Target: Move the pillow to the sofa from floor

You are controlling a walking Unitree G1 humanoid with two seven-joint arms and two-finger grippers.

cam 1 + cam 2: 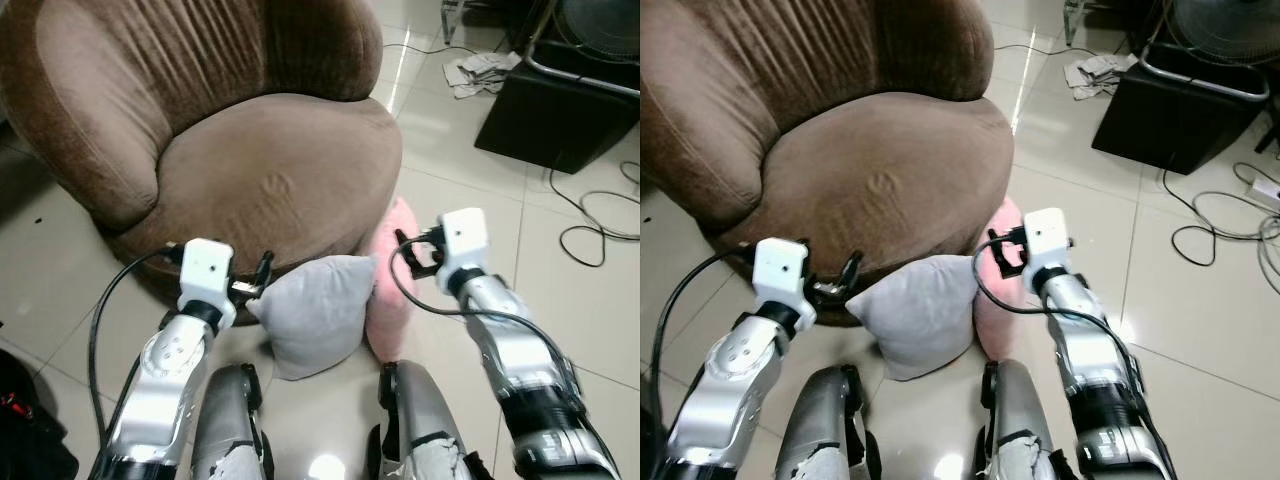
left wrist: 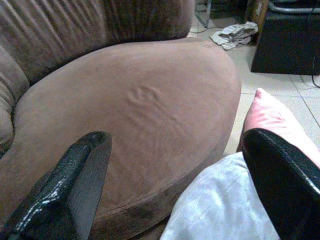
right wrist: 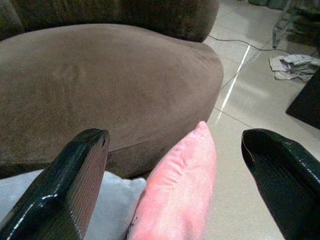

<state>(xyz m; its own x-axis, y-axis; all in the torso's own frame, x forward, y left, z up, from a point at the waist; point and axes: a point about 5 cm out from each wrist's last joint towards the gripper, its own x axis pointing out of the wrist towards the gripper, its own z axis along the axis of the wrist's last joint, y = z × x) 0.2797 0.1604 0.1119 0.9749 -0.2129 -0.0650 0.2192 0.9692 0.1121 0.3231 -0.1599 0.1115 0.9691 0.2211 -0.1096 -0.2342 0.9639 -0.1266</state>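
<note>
A grey pillow (image 1: 315,310) stands on the tiled floor, leaning against the front of the brown round sofa (image 1: 270,170). A pink pillow (image 1: 388,285) stands upright right beside it, on its right. My left gripper (image 1: 260,275) is open, just left of the grey pillow's top corner and close to the sofa's front edge. My right gripper (image 1: 408,255) is open too, hovering at the pink pillow's top. In the right wrist view the pink pillow (image 3: 180,190) lies between and beyond the two fingers (image 3: 65,190). Neither gripper holds anything.
A black box (image 1: 555,110) with a fan (image 1: 600,25) behind it stands at the far right. Cables (image 1: 600,225) trail over the tiles there, and crumpled cloth (image 1: 480,70) lies further back. A dark bag (image 1: 25,420) sits at the lower left. My legs (image 1: 235,420) are right below the pillows.
</note>
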